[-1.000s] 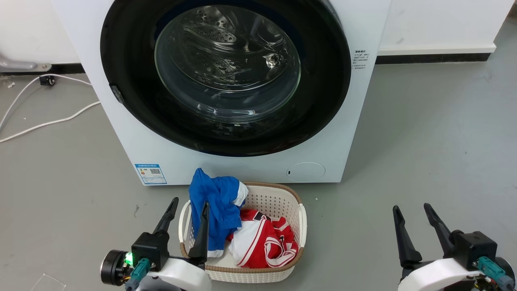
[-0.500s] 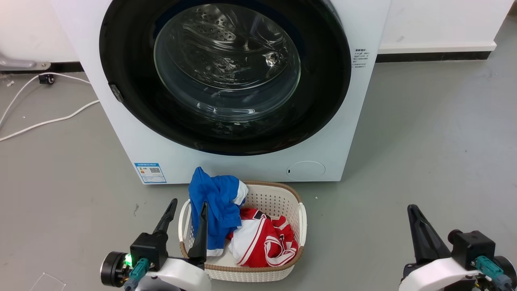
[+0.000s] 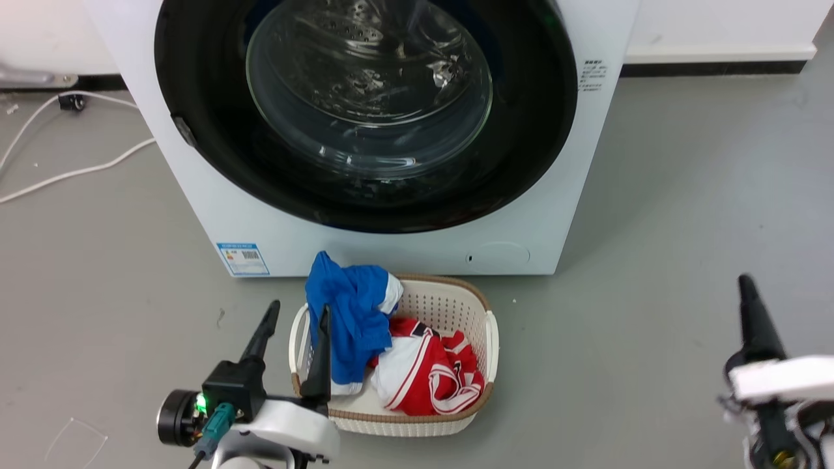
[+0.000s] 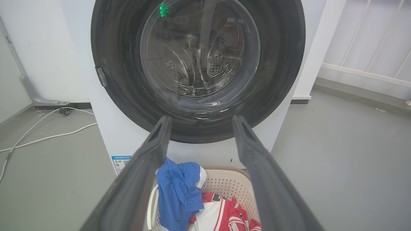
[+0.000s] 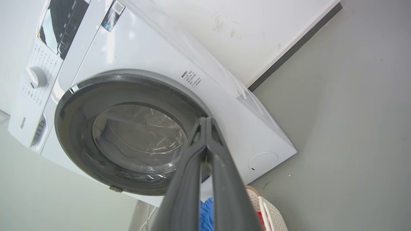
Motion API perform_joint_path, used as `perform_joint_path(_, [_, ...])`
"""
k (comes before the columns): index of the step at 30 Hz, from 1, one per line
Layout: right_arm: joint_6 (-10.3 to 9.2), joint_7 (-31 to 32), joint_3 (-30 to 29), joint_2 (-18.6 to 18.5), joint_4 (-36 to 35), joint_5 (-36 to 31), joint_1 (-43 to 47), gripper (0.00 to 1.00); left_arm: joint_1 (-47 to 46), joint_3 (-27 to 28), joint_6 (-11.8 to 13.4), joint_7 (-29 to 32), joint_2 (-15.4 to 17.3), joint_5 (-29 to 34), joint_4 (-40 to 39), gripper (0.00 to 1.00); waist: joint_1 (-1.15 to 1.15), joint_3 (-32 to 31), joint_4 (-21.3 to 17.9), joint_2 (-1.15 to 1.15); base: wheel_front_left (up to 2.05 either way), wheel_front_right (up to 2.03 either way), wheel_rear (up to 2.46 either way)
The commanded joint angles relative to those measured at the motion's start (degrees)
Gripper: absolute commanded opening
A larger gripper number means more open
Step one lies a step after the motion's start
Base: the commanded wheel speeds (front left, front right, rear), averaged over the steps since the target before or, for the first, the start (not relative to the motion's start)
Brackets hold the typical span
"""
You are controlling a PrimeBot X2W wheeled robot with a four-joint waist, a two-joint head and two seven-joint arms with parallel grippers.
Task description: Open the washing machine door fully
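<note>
The washing machine (image 3: 365,251) stands white and boxy ahead of me. Its washing machine door (image 3: 215,150) lies flat against the front, a glossy black rim around a bulging glass bowl, with a small latch tab on the rim's left. My left gripper (image 3: 298,307) is open low at the left, fingers pointing at the door (image 4: 276,64) from well short of it; in its wrist view the left gripper (image 4: 201,118) holds nothing. My right gripper (image 3: 746,283) is at the far right, turned on edge. The right gripper (image 5: 205,119) has its fingers pressed together, empty, aimed at the door (image 5: 83,93).
A cream laundry basket (image 3: 485,339) with a blue garment (image 3: 348,312) and a red and white one (image 3: 430,378) sits on the grey floor just before the machine, beside my left gripper. White cables (image 3: 65,172) trail at the left. A white wall runs behind.
The right gripper's fingers have closed together, and it has turned on edge and risen toward the right. The head view has shifted slightly. The left gripper and the door are unchanged.
</note>
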Motion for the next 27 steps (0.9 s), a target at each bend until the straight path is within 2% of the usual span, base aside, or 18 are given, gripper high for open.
perform_joint_path(1, [0.0, 1.38, -1.71, 0.09, 0.83, 7.05, -2.68, 0.0, -1.27, -0.13, 0.49, -0.14, -0.11, -0.38, -0.86, 1.0, 0.0, 1.45, 0.42, 0.0, 0.0, 0.0, 0.0])
perform_joint_path(6, [0.01, 8.25, -8.41, 0.06, 5.77, 26.88, -11.76, 0.0, -2.76, -0.8, 1.38, -0.14, -0.12, -0.92, -2.81, 1.0, 0.0, 4.84, 0.75, 0.0, 0.0, 0.0, 0.0])
perform_joint_path(11, [0.01, 15.62, -13.36, -2.6, 13.67, 36.66, -22.73, 0.0, -4.72, -1.33, 1.99, -0.14, -0.12, -1.31, -4.49, 1.0, 0.0, 8.43, 1.01, 0.0, 0.0, 0.0, 0.0])
perform_joint_path(16, [0.01, 23.0, -12.87, -7.06, 22.11, 39.02, -34.57, 0.0, -7.17, -1.79, 2.41, -0.14, -0.11, -1.91, -6.18, 1.0, 0.0, 12.69, 1.28, 0.0, 0.0, 0.0, 0.0])
perform_joint_path(20, [0.01, 28.09, -10.6, -10.98, 28.76, 37.21, -44.03, 0.0, -9.07, -2.65, 2.68, -0.14, -0.12, -1.85, -7.37, 1.0, 0.0, 15.84, 1.4, 0.0, 0.0, 0.0, 0.0])
perform_joint_path(23, [0.01, 31.53, -7.81, -12.69, 32.86, 34.4, -50.78, 0.0, -10.16, -3.17, 2.65, -0.14, -0.11, -2.6, -7.94, 1.0, 0.0, 17.81, 1.52, 0.0, 0.0, 0.0, 0.0])
perform_joint_path(27, [0.01, 35.83, -4.08, -12.74, 36.86, 30.83, -58.17, 0.0, -11.45, -3.57, 2.5, -0.14, -0.12, -2.48, -8.46, 1.0, 0.0, 19.7, 1.55, 0.0, 0.0, 0.0, 0.0])
